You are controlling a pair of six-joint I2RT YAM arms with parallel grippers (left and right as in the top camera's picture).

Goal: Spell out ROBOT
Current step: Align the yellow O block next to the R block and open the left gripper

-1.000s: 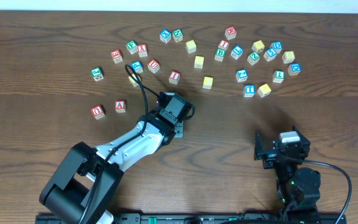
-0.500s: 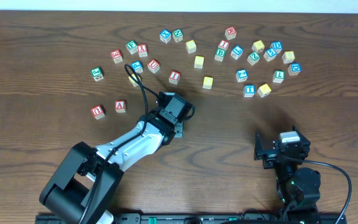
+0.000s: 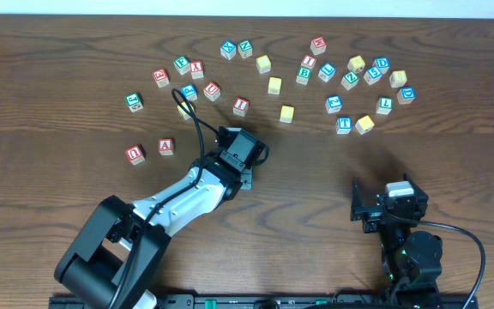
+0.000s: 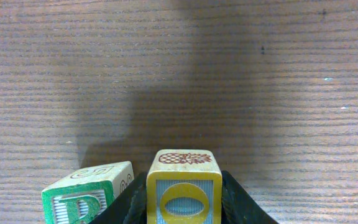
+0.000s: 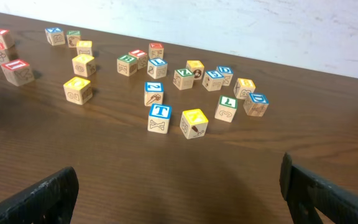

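Left gripper (image 4: 184, 202) is pinching the O cube (image 4: 184, 177). The yellow O faces the wrist cam, there's a pineapple drawing on top, and it sits square, so no real long axis. It's down by the counter (image 4: 241, 74), near the middle. The green R cube (image 4: 89, 198) is just to its left, turned a bit. Right gripper (image 5: 176, 180) is spread wide with nothing in it. The blue T cube (image 5: 160, 117) is back in the scatter beside a yellow cube (image 5: 194, 122).
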